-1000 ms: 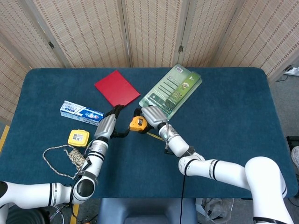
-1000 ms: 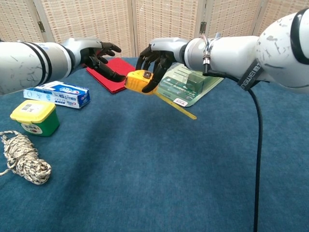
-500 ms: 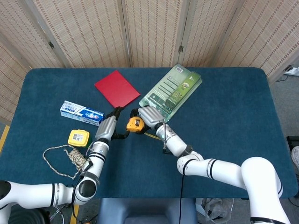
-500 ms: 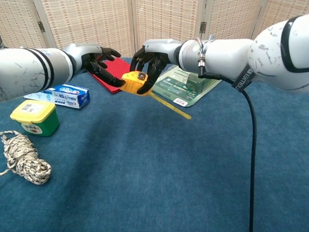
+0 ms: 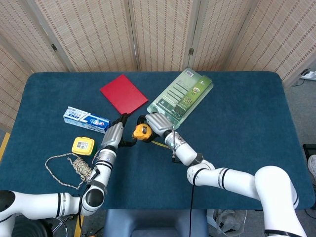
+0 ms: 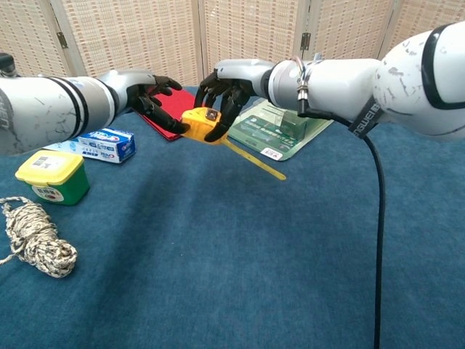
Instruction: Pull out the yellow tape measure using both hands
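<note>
Right hand (image 6: 227,91) grips the yellow tape measure (image 6: 201,123) from above, dark fingers (image 6: 234,109) wrapped over the case, holding it in the air above the blue worktop (image 6: 240,247). A short length of yellow blade (image 6: 254,161) sticks out of the case, slanting down toward the robot's right.

Left hand (image 6: 149,98) is right beside the case on its left, fingers spread and holding nothing; one fingertip reaches the case's edge, can't tell if it actually touches. In the head view the left hand (image 5: 118,129) and the tape measure (image 5: 141,131) sit close together near the worktop's middle, right hand (image 5: 157,122) over the case.

Around them: red booklet (image 5: 123,93) behind the left hand, green blister pack (image 5: 180,97) behind the right hand, toothpaste box (image 5: 85,119) off to the left. Small yellow-lidded container (image 5: 82,145) and a bundle of twine (image 5: 74,168) sit nearer the front-left edge. Black cable (image 6: 381,218) hangs off the right arm.
</note>
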`<action>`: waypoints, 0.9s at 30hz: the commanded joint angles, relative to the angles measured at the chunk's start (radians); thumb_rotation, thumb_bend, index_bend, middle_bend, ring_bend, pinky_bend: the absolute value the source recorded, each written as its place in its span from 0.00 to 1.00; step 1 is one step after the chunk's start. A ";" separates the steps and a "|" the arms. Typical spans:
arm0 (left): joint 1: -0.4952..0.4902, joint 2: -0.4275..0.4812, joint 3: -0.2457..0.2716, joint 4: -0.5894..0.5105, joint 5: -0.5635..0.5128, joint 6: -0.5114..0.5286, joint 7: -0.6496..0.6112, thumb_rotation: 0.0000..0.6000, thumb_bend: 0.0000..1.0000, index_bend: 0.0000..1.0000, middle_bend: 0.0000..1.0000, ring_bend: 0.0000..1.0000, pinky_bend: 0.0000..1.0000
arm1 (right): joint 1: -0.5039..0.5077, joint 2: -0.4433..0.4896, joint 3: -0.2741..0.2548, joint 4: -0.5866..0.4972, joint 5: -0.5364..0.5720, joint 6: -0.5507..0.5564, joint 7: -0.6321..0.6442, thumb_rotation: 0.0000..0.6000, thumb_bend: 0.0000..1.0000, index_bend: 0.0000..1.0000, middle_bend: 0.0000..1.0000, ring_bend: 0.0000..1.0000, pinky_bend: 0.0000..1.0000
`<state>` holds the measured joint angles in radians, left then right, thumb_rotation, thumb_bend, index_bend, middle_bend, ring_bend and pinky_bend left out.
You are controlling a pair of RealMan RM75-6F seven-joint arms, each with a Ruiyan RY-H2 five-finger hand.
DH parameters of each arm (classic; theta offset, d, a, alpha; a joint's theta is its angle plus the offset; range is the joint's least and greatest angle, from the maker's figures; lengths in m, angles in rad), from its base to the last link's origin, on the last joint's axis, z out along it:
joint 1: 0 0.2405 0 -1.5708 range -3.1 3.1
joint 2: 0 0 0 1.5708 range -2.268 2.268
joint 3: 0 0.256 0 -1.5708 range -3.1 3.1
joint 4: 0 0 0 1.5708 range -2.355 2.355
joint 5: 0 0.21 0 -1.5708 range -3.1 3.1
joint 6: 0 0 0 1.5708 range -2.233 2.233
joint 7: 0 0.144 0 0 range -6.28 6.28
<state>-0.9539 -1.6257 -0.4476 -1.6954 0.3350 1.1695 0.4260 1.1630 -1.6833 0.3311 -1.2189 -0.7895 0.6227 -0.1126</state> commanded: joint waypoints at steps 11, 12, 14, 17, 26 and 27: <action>0.000 -0.008 -0.009 0.018 -0.018 0.015 0.008 1.00 0.42 0.00 0.00 0.00 0.05 | -0.002 0.008 -0.010 -0.002 0.004 0.002 0.003 1.00 0.21 0.64 0.56 0.45 0.20; 0.001 -0.009 -0.010 0.019 -0.018 0.016 0.008 1.00 0.44 0.00 0.00 0.00 0.05 | -0.002 0.009 -0.011 -0.003 0.004 0.003 0.003 1.00 0.21 0.64 0.56 0.45 0.20; 0.001 -0.007 -0.009 0.018 -0.021 0.015 0.011 1.00 0.47 0.00 0.00 0.00 0.05 | -0.003 0.011 -0.012 -0.005 0.004 0.005 0.003 1.00 0.21 0.64 0.56 0.45 0.20; 0.003 -0.002 -0.010 0.015 -0.024 0.014 0.016 1.00 0.48 0.00 0.00 0.00 0.05 | -0.005 0.013 -0.013 -0.005 0.006 0.005 0.004 1.00 0.21 0.64 0.56 0.45 0.20; 0.012 0.016 -0.009 0.007 -0.035 0.013 0.022 1.00 0.50 0.00 0.00 0.00 0.05 | -0.011 0.018 -0.019 -0.004 0.004 0.003 0.012 1.00 0.21 0.64 0.56 0.45 0.20; 0.014 0.018 -0.010 0.006 -0.037 0.012 0.021 1.00 0.50 0.00 0.00 0.00 0.05 | -0.011 0.019 -0.020 -0.004 0.004 0.003 0.012 1.00 0.21 0.64 0.56 0.45 0.20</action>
<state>-0.9403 -1.6078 -0.4577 -1.6891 0.2987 1.1817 0.4473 1.1516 -1.6644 0.3116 -1.2227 -0.7856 0.6256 -0.1004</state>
